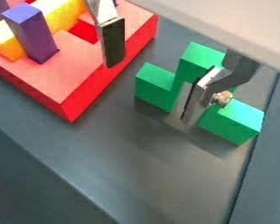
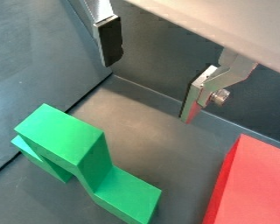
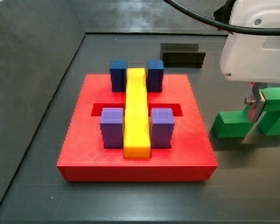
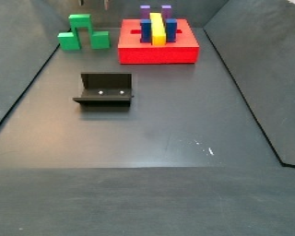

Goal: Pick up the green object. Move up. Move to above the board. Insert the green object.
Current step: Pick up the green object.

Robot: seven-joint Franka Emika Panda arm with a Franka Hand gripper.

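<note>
The green object stands on the dark floor just beside the red board. It also shows in a side view and in both wrist views. The board carries a long yellow bar, purple cubes and blue cubes. My gripper is open, low over the green object. One finger hangs by the board's edge and the other finger is above the green piece. Nothing is held between the pads.
The fixture, a dark bracket, stands in the middle of the floor in a side view and behind the board in the other. Raised dark walls edge the floor on both sides.
</note>
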